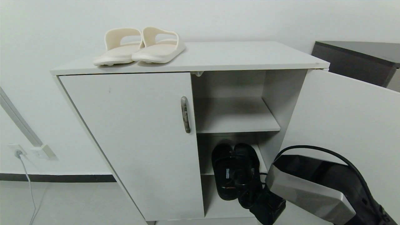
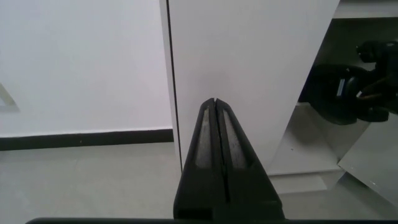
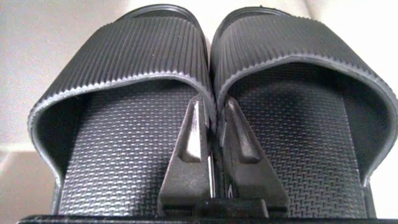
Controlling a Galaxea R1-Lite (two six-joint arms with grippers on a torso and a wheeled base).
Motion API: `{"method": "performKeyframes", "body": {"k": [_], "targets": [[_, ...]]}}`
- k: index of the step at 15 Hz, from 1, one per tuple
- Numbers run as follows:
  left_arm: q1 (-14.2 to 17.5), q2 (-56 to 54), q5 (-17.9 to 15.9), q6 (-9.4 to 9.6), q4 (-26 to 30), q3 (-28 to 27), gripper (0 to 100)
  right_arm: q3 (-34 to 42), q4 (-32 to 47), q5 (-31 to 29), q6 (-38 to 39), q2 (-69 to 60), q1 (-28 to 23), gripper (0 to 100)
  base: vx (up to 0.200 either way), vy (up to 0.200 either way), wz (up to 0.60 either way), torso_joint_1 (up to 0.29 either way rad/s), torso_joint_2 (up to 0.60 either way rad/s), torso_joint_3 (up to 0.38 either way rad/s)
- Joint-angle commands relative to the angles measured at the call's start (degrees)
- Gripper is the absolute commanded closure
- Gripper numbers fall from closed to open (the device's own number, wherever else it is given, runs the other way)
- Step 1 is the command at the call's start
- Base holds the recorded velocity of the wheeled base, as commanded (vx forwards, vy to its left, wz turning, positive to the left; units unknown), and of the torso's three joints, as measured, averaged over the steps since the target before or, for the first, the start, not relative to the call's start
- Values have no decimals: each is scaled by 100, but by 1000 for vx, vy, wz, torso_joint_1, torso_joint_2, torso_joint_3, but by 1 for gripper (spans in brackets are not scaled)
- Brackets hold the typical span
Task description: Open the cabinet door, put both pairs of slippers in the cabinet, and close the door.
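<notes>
A pair of beige slippers (image 1: 140,48) lies side by side on the left of the cabinet top (image 1: 243,54). The white cabinet's right door (image 1: 347,125) stands open; its left door (image 1: 131,140) with a metal handle (image 1: 185,114) is closed. My right gripper (image 1: 250,190) (image 3: 214,106) is shut on the black slippers (image 1: 234,170) (image 3: 143,118), pinching their two inner straps together at the lower opening of the cabinet, toes pointing inward. My left gripper (image 2: 214,106) is shut and holds nothing, low in front of the closed left door (image 2: 249,62). It also sees the black slippers (image 2: 336,93).
Inside, the upper shelf (image 1: 234,117) is bare. A dark cabinet (image 1: 359,61) stands behind the open door at the right. A wall socket with a cable (image 1: 18,153) sits low on the left wall, above grey floor (image 1: 62,203).
</notes>
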Motion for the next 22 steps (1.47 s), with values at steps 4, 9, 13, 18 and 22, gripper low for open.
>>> {"method": "performKeyframes", "body": {"k": [4, 9, 13, 18, 22], "targets": [[-1, 9, 0, 0, 0, 1, 100, -941, 553, 65, 25, 219, -229, 100, 0, 0, 0, 0, 0, 0], [-1, 9, 0, 0, 0, 1, 100, -1451, 747, 144, 25, 483, -369, 100, 0, 0, 0, 0, 0, 0], [-1, 9, 0, 0, 0, 1, 100, -1872, 738, 136, -1, 799, -431, 100, 0, 0, 0, 0, 0, 0], [-1, 9, 0, 0, 0, 1, 100, -2162, 835, 136, -27, 843, -528, 100, 0, 0, 0, 0, 0, 0], [-1, 9, 0, 0, 0, 1, 100, -2409, 852, 136, -133, 984, -554, 100, 0, 0, 0, 0, 0, 0]]}}
